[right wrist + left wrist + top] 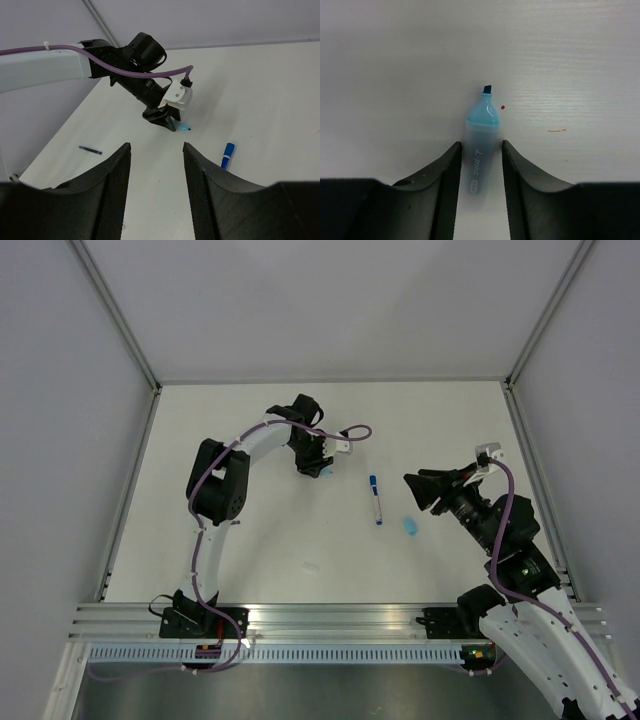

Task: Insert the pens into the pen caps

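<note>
In the left wrist view a highlighter (482, 120) is shown, lying on the table (570, 75) between the left gripper (481, 144) jaws (contact cannot be told); the right gripper (156, 145) is held spread, and its view alone shows a dark pen (90, 149)

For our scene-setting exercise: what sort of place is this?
Likely a robotics lab test cell: white table, plain grey walls on metal framing, left arm and right arm bolted to a rail.
</note>
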Tool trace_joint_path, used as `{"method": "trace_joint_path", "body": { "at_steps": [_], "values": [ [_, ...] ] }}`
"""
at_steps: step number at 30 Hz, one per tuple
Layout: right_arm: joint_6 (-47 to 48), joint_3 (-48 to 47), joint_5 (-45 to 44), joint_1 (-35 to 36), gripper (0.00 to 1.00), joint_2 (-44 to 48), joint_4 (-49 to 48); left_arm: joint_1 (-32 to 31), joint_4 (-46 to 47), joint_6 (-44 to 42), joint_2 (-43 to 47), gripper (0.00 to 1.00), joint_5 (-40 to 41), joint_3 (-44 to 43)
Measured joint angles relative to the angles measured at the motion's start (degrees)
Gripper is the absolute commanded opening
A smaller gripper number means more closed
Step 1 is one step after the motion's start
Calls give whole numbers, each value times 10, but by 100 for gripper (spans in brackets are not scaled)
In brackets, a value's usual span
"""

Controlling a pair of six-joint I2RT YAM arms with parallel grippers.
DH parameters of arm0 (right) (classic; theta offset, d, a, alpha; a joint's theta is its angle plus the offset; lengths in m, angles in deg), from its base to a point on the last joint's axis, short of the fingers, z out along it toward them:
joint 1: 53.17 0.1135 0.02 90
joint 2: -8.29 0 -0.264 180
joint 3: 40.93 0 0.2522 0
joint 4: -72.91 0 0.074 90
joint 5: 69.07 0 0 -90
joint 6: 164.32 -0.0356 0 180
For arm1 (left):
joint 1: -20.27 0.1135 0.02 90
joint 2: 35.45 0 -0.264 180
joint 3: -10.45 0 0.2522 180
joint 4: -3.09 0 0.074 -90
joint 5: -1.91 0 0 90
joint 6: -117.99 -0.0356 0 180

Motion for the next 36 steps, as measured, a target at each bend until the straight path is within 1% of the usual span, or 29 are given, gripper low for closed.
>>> {"method": "trace_joint_path", "body": {
  "at_steps": [5, 7, 8, 9, 11, 12, 14, 18, 19, 21, 25, 28, 32, 36],
  "values": [
    [-2, 0, 5, 0, 53, -2, 0, 0, -3, 1, -2, 34, 0, -2],
    [-3, 1, 6, 0, 53, -2, 0, 0, 5, 3, 1, 30, 0, 6],
    [-4, 2, 6, 0, 53, -2, 0, 0, 13, 5, 8, 27, -2, 17],
    [-6, 2, 6, 0, 53, -2, 0, 0, 25, 7, 15, 20, -2, 31],
    [-8, 4, 5, 0, 53, -2, -1, 0, 42, 13, 31, 15, -4, 59],
    [-10, 5, 5, 0, 54, -2, -1, 0, 51, 16, 40, 9, -6, 75],
    [-14, 9, 5, 0, 54, -4, -4, -1, 68, 24, 55, 3, -6, 101],
    [-29, 22, 5, 0, 54, -17, -20, -1, 96, 48, 81, 2, -4, 142],
    [-34, 27, 3, 0, 57, -21, -27, -2, 101, 56, 86, 2, -1, 151],
    [-57, 45, 1, 0, 60, -35, -48, -2, 115, 75, 101, 2, 2, 172],
    [-99, 72, -12, 0, 64, -86, -81, -2, 137, 127, 137, 2, -3, 226],
    [-126, 77, -25, 0, 64, -130, -94, -3, 154, 171, 166, 2, -18, 262],
    [-163, 78, -24, 0, 64, -177, -131, -3, 169, 213, 210, 2, -32, 288],
    [-203, 78, -25, 4, 68, -240, -183, -4, 181, 243, 258, 2, -32, 304]
  ]
}}
